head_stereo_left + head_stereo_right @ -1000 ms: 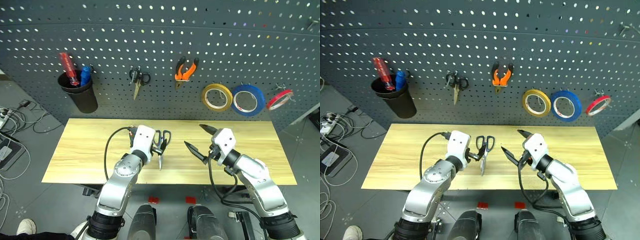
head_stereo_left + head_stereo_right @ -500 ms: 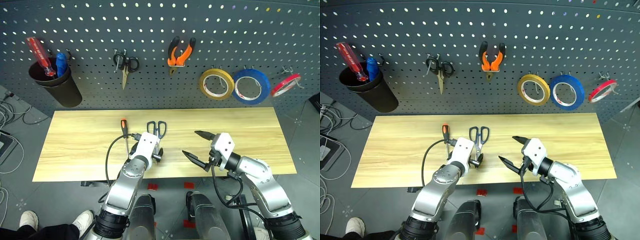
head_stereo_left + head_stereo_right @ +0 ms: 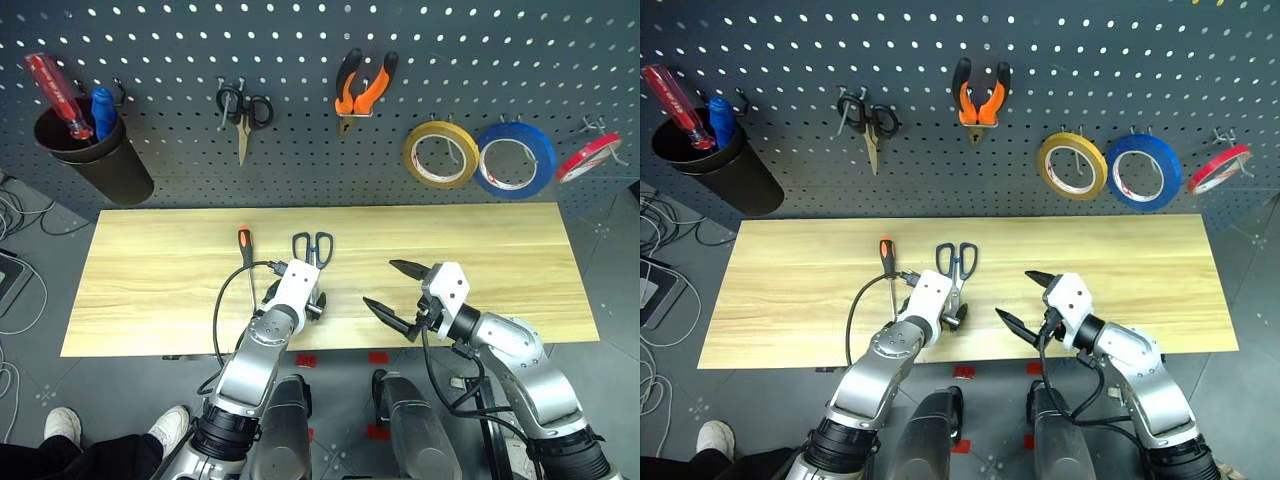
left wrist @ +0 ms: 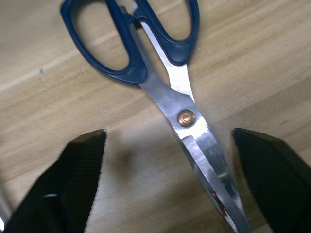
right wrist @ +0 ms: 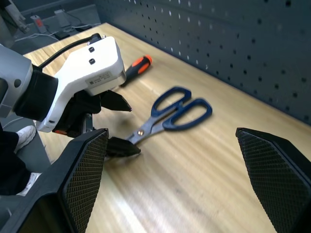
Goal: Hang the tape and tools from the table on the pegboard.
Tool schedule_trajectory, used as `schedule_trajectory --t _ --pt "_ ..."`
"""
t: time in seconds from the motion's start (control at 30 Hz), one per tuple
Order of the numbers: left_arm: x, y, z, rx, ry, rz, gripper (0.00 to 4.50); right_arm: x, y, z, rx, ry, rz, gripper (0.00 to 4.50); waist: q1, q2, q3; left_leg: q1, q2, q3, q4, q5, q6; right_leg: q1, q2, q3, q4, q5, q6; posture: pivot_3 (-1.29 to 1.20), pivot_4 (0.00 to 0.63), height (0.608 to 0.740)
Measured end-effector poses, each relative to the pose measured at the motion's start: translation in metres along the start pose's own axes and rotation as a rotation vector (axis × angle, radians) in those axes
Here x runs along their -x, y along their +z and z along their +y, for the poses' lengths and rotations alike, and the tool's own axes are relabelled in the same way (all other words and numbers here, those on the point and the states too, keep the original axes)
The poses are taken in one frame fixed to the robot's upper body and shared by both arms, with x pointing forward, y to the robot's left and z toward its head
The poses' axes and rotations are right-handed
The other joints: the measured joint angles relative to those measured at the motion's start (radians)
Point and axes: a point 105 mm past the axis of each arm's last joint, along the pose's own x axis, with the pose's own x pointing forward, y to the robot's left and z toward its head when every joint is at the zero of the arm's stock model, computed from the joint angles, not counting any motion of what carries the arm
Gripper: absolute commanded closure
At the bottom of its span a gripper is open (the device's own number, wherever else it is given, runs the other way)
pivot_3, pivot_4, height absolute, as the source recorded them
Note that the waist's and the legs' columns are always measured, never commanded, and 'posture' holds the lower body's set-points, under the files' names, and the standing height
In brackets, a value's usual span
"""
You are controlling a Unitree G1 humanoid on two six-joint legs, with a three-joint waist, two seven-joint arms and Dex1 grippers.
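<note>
Pegboard: dark grey, perforated, behind the table. Already hung there: pliers, yellow roll of tape. Also hung: small black-handled scissors, blue roll, red roll, black cup with a red-handled screwdriver.

Table: light wood, plank grain. Two items left on it, lying near mid-table:
- Blue-handled scissors: flat, handles toward the pegboard, blades toward the near edge.
- Small screwdriver: orange-and-black handle, just beside the scissors on the robot's left, apart from them.

Left gripper: low over the scissors, fingers spread to either side of the blades below the pivot; blade lies nearer one finger than the other; not yet clamped, nothing grasped.

Right gripper: fingers spread wide, nothing held, hovering above the table to the right of the scissors, well apart from them.

Step in hand, by judgement: closing on the scissors.

Risks:
- Off-centre blade: one finger likely to meet steel first and push the scissors sideways or spin them about the pivot.
- Smooth, thin, flat steel: poor purchase, possible slip on lifting.
- Grip below the pivot: heavy handles may droop and swing, spoiling aim at a hook.
- Sideways shove could knock the screwdriver.
</note>
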Motion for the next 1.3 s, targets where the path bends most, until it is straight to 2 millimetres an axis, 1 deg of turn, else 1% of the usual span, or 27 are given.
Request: schedule_trajectory --t 0.1,0.3,0.33,0.83,1.07,1.17,1.3 --pt "0.0 0.001 -0.001 -0.002 -0.01 -0.01 2.05 0.001 0.003 -0.002 0.005 -0.011 -0.006 0.0 0.0 0.0 0.005 0.0 0.0 0.0 0.0 0.002 -0.004 0.0 0.0 0.0 0.0 0.0 0.0 0.02 0.485 0.74" --pt "-0.002 0.003 -0.001 -0.003 -0.022 -0.019 3.87 0.001 0.004 -0.003 0.002 -0.019 -0.004 0.0 -0.001 0.0 0.012 0.0 0.0 0.0 -0.001 0.003 -0.005 0.0 0.0 0.0 0.0 0.0 0.0 0.02 0.484 0.74" --pt "-0.002 0.003 -0.001 -0.003 -0.02 -0.02 3.96 0.001 0.004 -0.003 0.003 -0.021 -0.005 0.0 -0.001 0.0 0.012 0.0 0.0 0.0 -0.001 0.003 -0.005 0.0 0.0 0.0 0.0 0.0 0.0 0.03 0.481 0.74" --pt "-0.001 0.002 0.0 -0.015 -0.012 -0.025 3.95 -0.002 0.007 -0.004 0.001 -0.027 -0.02 0.0 -0.001 0.0 0.012 -0.001 0.0 0.0 -0.002 0.005 -0.008 -0.002 0.0 0.0 -0.001 0.0 0.001 0.04 0.468 0.74" --pt "-0.001 0.004 0.003 -0.028 -0.002 -0.03 3.95 -0.003 0.009 -0.004 0.004 -0.028 -0.028 0.0 -0.001 0.0 0.012 -0.006 0.0 -0.001 -0.002 0.006 -0.01 -0.007 0.0 0.0 0.0 0.0 0.001 0.05 0.444 0.74" --pt "0.003 0.006 0.009 -0.056 0.003 -0.052 3.95 -0.003 0.009 -0.005 0.008 -0.03 -0.031 0.0 0.001 0.0 0.012 -0.008 0.001 0.0 -0.002 0.006 -0.012 -0.012 -0.001 0.0 0.001 0.0 0.001 0.05 0.424 0.74" --pt "0.019 0.005 0.011 -0.099 -0.029 -0.101 3.95 -0.005 0.012 -0.006 0.011 -0.037 -0.043 0.0 0.002 0.0 0.012 -0.009 0.002 0.0 -0.004 0.006 -0.012 -0.013 -0.004 0.0 0.0 0.0 0.001 0.07 0.396 0.74"
